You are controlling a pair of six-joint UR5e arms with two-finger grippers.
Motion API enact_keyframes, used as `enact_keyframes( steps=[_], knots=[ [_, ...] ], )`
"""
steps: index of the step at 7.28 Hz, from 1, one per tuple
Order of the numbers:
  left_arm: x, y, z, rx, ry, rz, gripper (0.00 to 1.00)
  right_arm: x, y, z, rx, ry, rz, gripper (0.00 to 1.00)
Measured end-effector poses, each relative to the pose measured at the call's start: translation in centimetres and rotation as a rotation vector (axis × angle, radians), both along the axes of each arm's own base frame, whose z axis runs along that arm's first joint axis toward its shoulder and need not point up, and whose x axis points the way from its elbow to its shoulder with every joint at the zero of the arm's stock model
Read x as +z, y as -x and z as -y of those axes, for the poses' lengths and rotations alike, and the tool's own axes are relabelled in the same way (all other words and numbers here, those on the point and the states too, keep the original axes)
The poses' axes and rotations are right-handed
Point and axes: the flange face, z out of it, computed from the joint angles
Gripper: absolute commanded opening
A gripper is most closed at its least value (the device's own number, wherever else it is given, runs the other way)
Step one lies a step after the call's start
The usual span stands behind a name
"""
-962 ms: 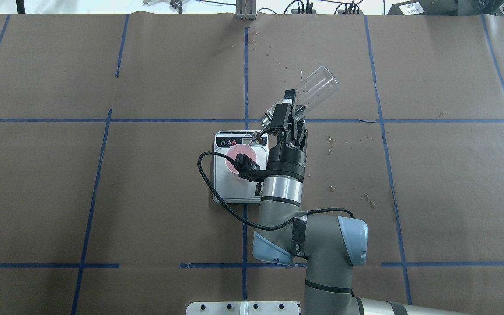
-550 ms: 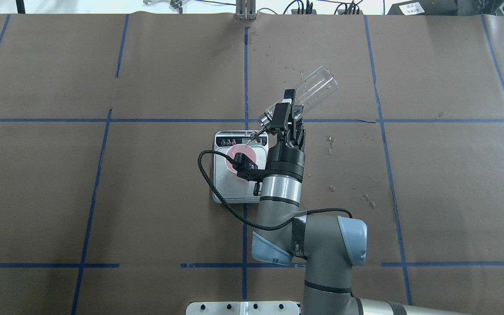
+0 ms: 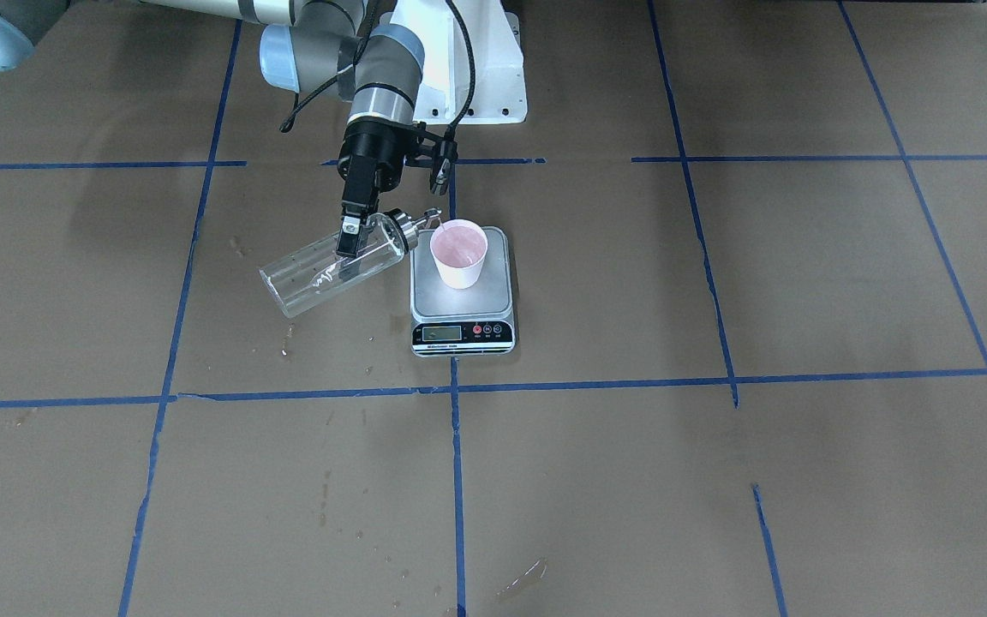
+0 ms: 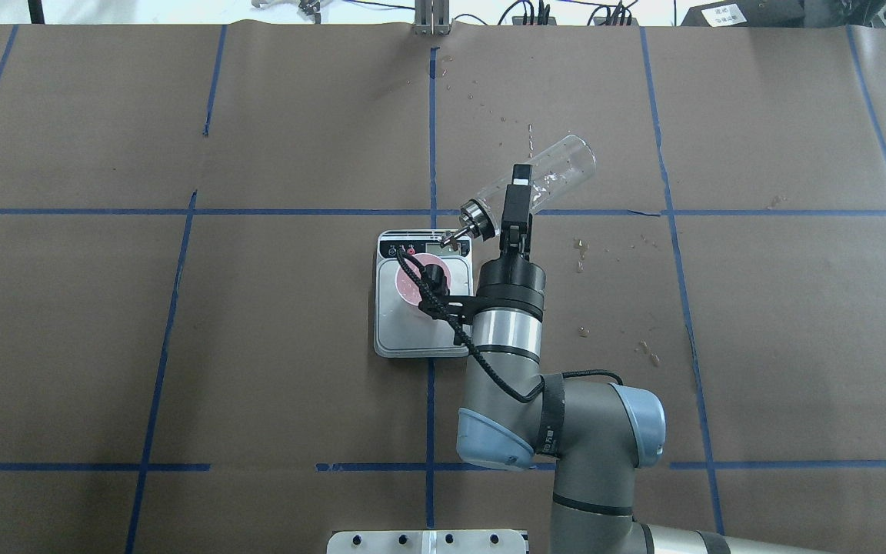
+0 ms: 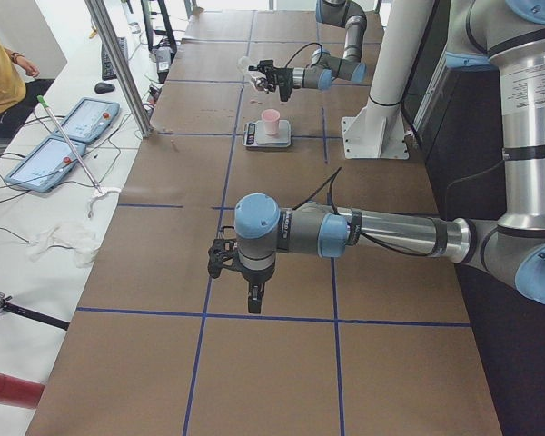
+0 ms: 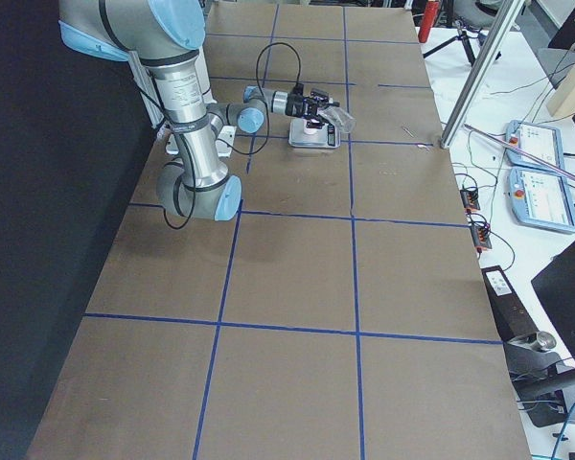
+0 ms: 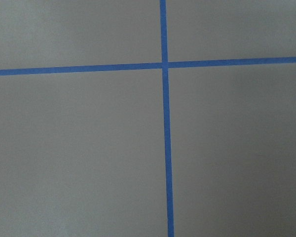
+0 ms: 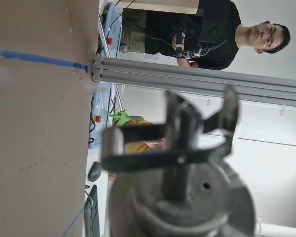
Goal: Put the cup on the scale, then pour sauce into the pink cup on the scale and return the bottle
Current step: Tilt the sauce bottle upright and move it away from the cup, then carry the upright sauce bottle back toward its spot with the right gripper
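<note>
Gripping the bottle (image 4: 554,165) around its body, the right gripper (image 4: 518,198) is closed on the glass. The bottle is held tilted, its silver spout (image 4: 452,236) lowered close to the rim of the cup (image 3: 459,254), which is set upright on the scale (image 3: 462,302). The left gripper (image 5: 253,302) is hung over bare table, well apart; whether it is open cannot be told.

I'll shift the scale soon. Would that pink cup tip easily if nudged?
Likely, since the cup narrows toward its base and looks small and light. On the smooth steel scale it might slide first.
</note>
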Motion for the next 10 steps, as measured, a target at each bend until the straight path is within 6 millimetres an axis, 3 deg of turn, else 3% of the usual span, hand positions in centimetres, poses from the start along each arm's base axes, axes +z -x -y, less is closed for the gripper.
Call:
enact_keyframes(
  steps=[3,6,8,10],
  knots=[
    [-0.1,0.0,0.1,0.0,-0.002,0.0,1.0,-1.0,-1.4,-0.4,-0.027,0.014,0.502,0.0],
    [-0.2,0.0,0.2,0.0,-0.006,0.0,1.0,-0.7,-6.2,-1.4,-0.048,-0.035,0.955,0.0],
    [-0.3,0.0,0.3,0.001,-0.007,0.0,1.0,1.0,-7.4,-1.7,-0.035,-0.038,1.135,0.0],
    [-0.4,0.0,0.3,0.001,-0.008,0.0,1.0,3.5,-7.8,-1.9,-0.034,-0.008,1.194,0.0]
  ],
)
